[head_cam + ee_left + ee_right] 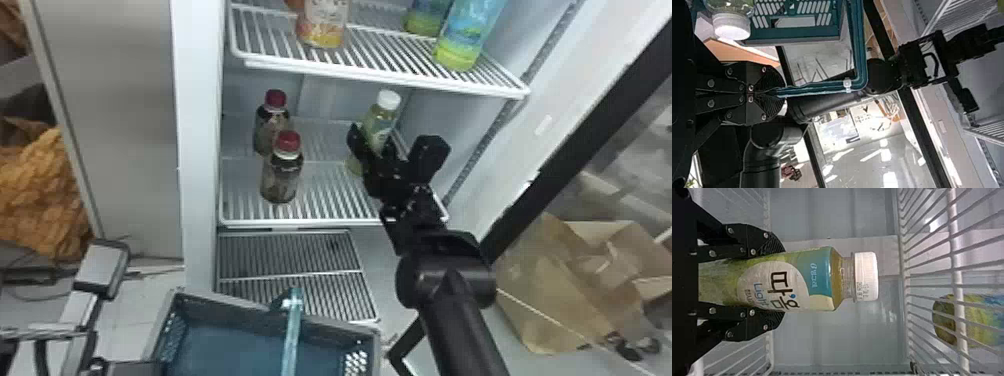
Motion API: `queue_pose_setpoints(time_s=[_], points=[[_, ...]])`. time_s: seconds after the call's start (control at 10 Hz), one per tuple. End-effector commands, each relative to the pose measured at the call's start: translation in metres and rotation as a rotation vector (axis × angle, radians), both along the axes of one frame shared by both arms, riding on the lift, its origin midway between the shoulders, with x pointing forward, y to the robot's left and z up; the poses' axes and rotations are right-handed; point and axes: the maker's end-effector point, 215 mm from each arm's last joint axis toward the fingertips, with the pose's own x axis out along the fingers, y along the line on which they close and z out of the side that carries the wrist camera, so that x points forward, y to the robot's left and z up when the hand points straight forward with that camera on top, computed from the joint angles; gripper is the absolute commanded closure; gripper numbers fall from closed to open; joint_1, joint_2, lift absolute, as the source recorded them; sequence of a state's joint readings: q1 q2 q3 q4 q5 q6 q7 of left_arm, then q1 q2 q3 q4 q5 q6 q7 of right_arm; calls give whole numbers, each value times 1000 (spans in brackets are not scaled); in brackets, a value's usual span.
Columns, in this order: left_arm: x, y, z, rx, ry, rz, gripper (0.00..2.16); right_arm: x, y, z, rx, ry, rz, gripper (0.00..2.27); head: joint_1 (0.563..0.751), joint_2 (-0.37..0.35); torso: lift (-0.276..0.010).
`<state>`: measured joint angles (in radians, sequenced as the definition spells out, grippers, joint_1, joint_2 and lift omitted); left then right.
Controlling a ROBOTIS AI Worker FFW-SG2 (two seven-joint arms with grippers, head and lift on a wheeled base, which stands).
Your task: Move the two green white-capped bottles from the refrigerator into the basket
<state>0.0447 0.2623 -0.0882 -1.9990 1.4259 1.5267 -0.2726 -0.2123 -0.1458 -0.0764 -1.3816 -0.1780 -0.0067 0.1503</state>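
Head view: clasped at the right side of the refrigerator's middle shelf (330, 221), a green white-capped bottle (382, 122), roughly upright, between the two black fingers of the right gripper (374, 142). In right wrist view, pressed from both sides by the closed-in fingers (764, 323), held apart only by the bottle's width, with label in between and shoulder, neck and white cap (866, 276) standing out above the grip. Base close over the middle shelf; touching or just lifted, impossible to tell.

On the left part of the same shelf, well apart from the grip, two red-capped bottles (282, 175) (272, 125), one nearer the front. On the rack above the middle shelf, an orange-labelled bottle (325, 25) toward the left and blue-and-green bottles (462, 45) (425, 20) toward the right.

Below and in front of the middle shelf, toward its left, the basket (345, 325), handle (294, 330) raised. Pinched together on that handle in left wrist view, the fingers of the left gripper (775, 93). Also in left wrist view, partly cut off and overlapping the basket's edge, another white-capped bottle (730, 26); inside the basket or not, impossible to tell.
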Motion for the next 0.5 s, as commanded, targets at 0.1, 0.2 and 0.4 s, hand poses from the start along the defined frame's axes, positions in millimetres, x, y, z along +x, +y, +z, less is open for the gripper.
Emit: queue_pose_setpoints(time_s=[0.1,0.2,0.4], points=[[-1,1,0,-2,4,3,1161,-33,-5,6,-8,-8,7,875,695,-350,-263],[-2,1,0,-1,4,2,1161,-44,-2,9,-6,-12,21,875,695,-350,-263],[-3,2,-3,6,5,0,1161,-66,6,18,15,-17,55,872,695,-350,-263]])
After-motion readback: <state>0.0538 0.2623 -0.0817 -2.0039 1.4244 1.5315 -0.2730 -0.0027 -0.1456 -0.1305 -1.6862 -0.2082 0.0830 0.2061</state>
